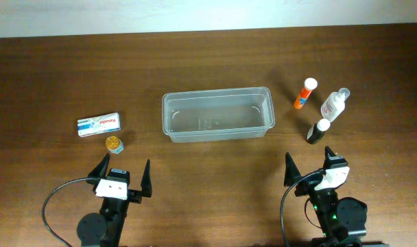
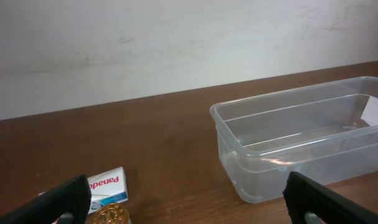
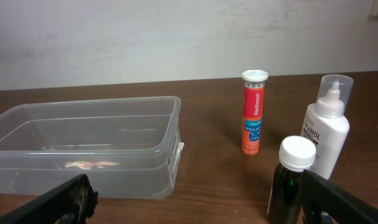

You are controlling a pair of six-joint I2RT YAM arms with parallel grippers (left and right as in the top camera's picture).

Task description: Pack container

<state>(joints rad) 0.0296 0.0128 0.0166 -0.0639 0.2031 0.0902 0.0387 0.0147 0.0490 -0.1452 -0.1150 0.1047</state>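
The clear plastic container (image 1: 217, 114) stands empty at the table's middle; it also shows in the left wrist view (image 2: 301, 140) and the right wrist view (image 3: 89, 146). A white Panadol box (image 1: 98, 124) and a small gold-lidded jar (image 1: 114, 144) lie left of it. An orange tube (image 1: 305, 93), a white bottle with a clear cap and a dark bottle with a white cap (image 1: 317, 130) stand to its right. My left gripper (image 1: 124, 176) is open and empty near the front edge, below the jar. My right gripper (image 1: 309, 167) is open and empty, just below the dark bottle (image 3: 291, 180).
A pale wall (image 1: 195, 14) runs behind the table's far edge. Bare wooden tabletop (image 1: 215, 171) lies between the two grippers and in front of the container.
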